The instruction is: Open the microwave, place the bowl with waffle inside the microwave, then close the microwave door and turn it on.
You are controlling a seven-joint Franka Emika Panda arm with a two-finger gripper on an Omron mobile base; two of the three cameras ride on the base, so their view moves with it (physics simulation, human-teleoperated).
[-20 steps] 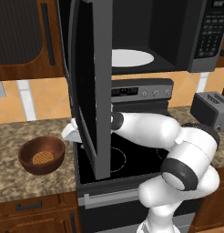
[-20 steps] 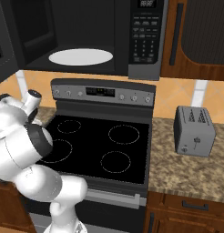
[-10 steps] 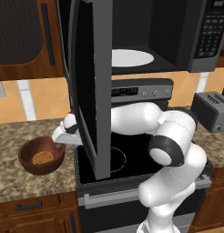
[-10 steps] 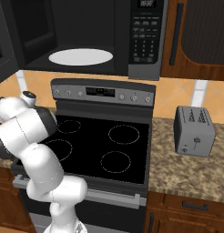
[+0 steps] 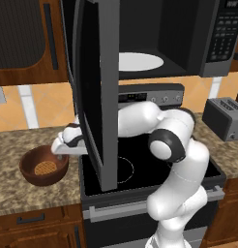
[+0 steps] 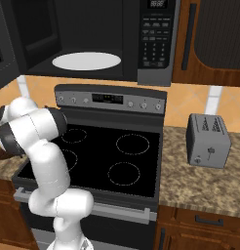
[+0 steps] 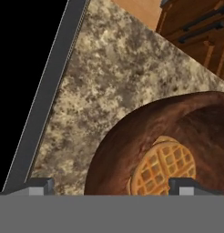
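The microwave point(image 5: 155, 38) hung above the stove point(image 6: 112, 156) with its door point(image 5: 94, 87) swung wide, the white turntable point(image 6: 86, 60) bare inside. The bowl point(image 5: 43, 165) sat on the speckled surface point(image 5: 24, 193) left of the stove, the waffle point(image 5: 45, 168) flat in its bottom. The tool point(image 5: 60, 147) hovered just over the bowl's right rim. In the hand view its fingertips point(image 7: 38, 185) stood apart, straddling the rim, with the waffle point(image 7: 163, 166) close below.
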